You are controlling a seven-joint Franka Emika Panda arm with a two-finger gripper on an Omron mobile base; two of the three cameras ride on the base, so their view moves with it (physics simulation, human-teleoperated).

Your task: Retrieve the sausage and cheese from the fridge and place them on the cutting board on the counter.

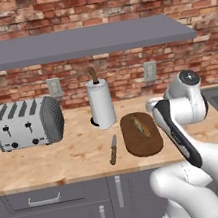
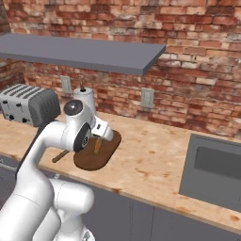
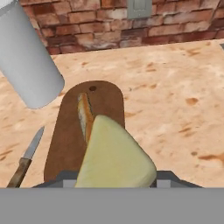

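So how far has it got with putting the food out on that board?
One item, long and tan-orange, probably the sausage, already lies on the cutting board. The cheese is held in the gripper, over the board's near end. Left to do: set the cheese down on the board and let go.

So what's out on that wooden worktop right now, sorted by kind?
Food: 2, the long tan-orange piece on the board and the pale yellow cheese wedge in the gripper.
Kitchen tools: 2, dark brown oval cutting board, wooden-handled knife.
Appliances: 1, silver toaster.
Paper towel rolls: 1.
Total: 6.
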